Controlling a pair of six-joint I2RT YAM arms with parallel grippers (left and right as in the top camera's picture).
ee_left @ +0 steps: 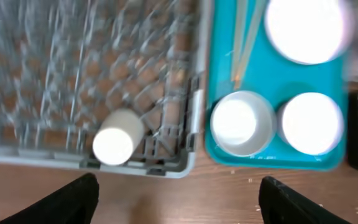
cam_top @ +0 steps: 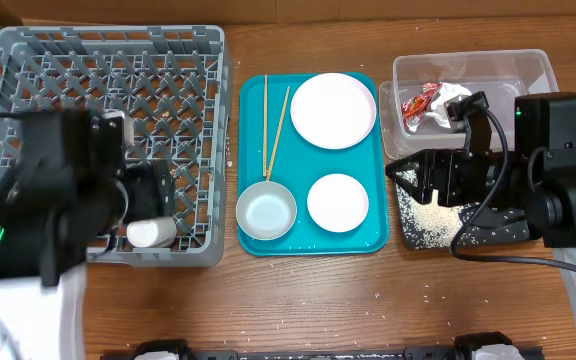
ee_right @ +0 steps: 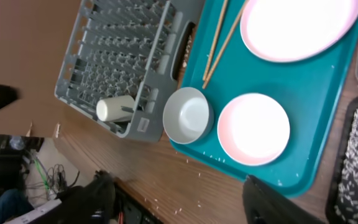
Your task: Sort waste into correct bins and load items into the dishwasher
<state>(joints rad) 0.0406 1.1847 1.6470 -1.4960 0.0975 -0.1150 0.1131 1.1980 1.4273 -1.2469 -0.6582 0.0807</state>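
The grey dish rack [cam_top: 108,60] stands at the left with a small white cup [cam_top: 151,233] lying in its front right corner. The teal tray [cam_top: 368,240] holds the round plate [cam_top: 333,110], two chopsticks [cam_top: 273,125], the steel bowl [cam_top: 266,212] and the white bowl [cam_top: 338,202]. The clear tub [cam_top: 508,70] holds the red wrapper [cam_top: 423,103] and white tissue [cam_top: 455,93]. The black tray [cam_top: 438,215] holds rice grains. My left gripper [ee_left: 176,202] is open and empty above the rack. My right gripper [ee_right: 179,199] is open and empty near the teal tray's right edge.
Loose rice grains [cam_top: 428,290] lie on the wooden table in front of the trays. My right arm [cam_top: 558,180] hangs over the black tray and the clear tub. My left arm [cam_top: 48,200] covers the rack's front left part.
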